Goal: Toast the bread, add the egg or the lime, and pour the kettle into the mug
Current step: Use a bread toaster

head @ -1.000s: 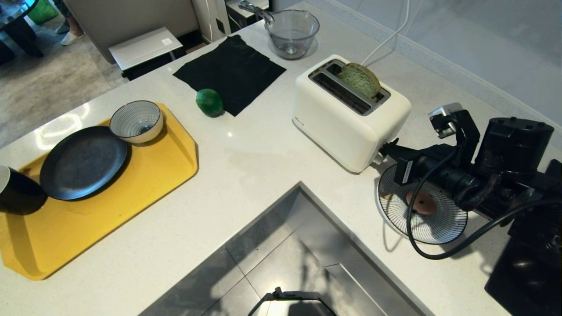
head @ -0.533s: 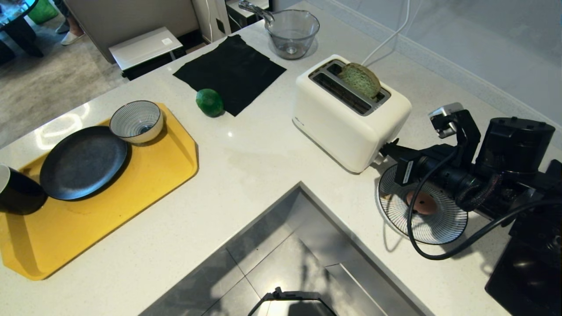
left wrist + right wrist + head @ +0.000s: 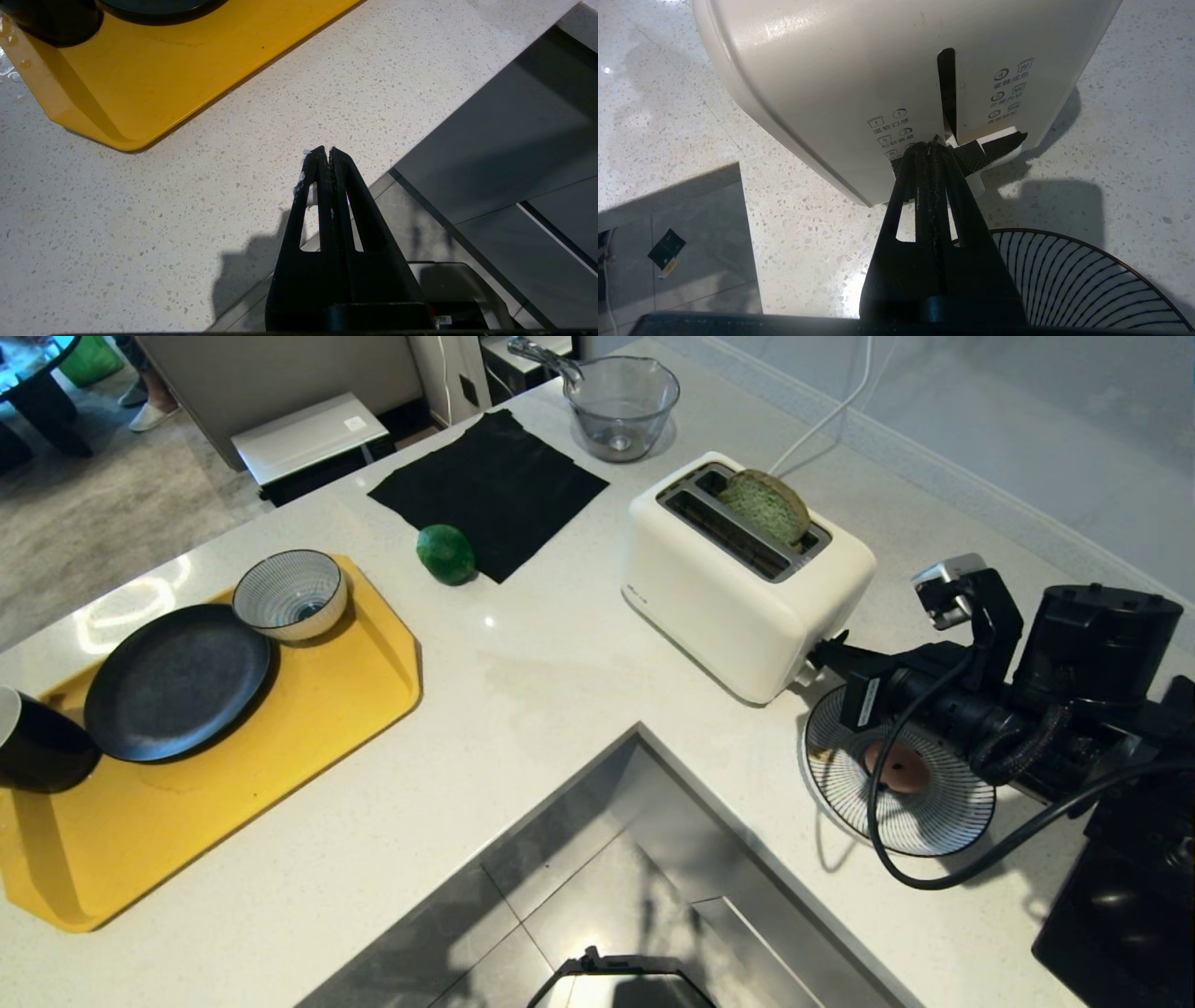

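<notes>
The pale green bread [image 3: 764, 504] stands in the far slot of the white toaster [image 3: 738, 588], its top poking out. My right gripper [image 3: 826, 653] is shut and empty, its tips [image 3: 931, 145] against the toaster's end right beside the lever [image 3: 994, 147], which sits at the bottom of its slot. The egg [image 3: 898, 767] lies on a striped plate [image 3: 934, 812] under my right arm. The lime [image 3: 445, 553] rests beside a black cloth. The mug [image 3: 33, 737] is on the yellow tray's left end. My left gripper [image 3: 324, 151] hangs shut and empty over the counter's edge.
The yellow tray [image 3: 308, 709] also carries a dark plate [image 3: 177, 681] and a striped bowl [image 3: 291, 595]. A black cloth [image 3: 490, 485] and a glass jug [image 3: 621, 406] lie at the back. The counter has a cut-out corner [image 3: 644, 859] in front of me. A black hob [image 3: 1120, 933] is at the right.
</notes>
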Controlling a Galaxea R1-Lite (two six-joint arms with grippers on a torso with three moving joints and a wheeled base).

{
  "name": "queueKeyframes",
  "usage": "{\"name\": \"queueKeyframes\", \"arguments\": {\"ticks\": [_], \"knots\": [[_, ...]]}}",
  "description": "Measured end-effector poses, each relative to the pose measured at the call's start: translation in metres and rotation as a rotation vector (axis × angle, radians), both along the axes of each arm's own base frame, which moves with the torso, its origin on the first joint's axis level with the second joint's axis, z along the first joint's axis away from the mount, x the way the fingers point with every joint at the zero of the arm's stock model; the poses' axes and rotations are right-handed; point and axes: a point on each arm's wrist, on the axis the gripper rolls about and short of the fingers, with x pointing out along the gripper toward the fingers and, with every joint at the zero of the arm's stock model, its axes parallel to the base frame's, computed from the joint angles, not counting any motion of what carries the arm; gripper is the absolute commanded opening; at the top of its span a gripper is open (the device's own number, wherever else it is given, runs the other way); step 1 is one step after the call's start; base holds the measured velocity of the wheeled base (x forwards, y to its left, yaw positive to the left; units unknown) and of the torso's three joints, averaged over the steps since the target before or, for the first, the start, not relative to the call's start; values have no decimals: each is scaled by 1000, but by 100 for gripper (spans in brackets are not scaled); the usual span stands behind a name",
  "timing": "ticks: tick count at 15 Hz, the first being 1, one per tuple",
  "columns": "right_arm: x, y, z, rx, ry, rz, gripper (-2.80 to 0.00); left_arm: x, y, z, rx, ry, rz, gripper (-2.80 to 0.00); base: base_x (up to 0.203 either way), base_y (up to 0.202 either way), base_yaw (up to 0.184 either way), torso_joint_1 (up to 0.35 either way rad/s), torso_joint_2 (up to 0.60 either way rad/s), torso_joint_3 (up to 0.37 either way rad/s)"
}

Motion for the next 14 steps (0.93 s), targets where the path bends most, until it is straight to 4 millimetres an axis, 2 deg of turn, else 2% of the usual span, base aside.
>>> {"name": "queueKeyframes", "arguments": {"ticks": [14], "knots": [[-6,-2,5,4,-14,0,-280,0,0,0,-1,0,0,-280,0,0,0,0,0,0]]}}
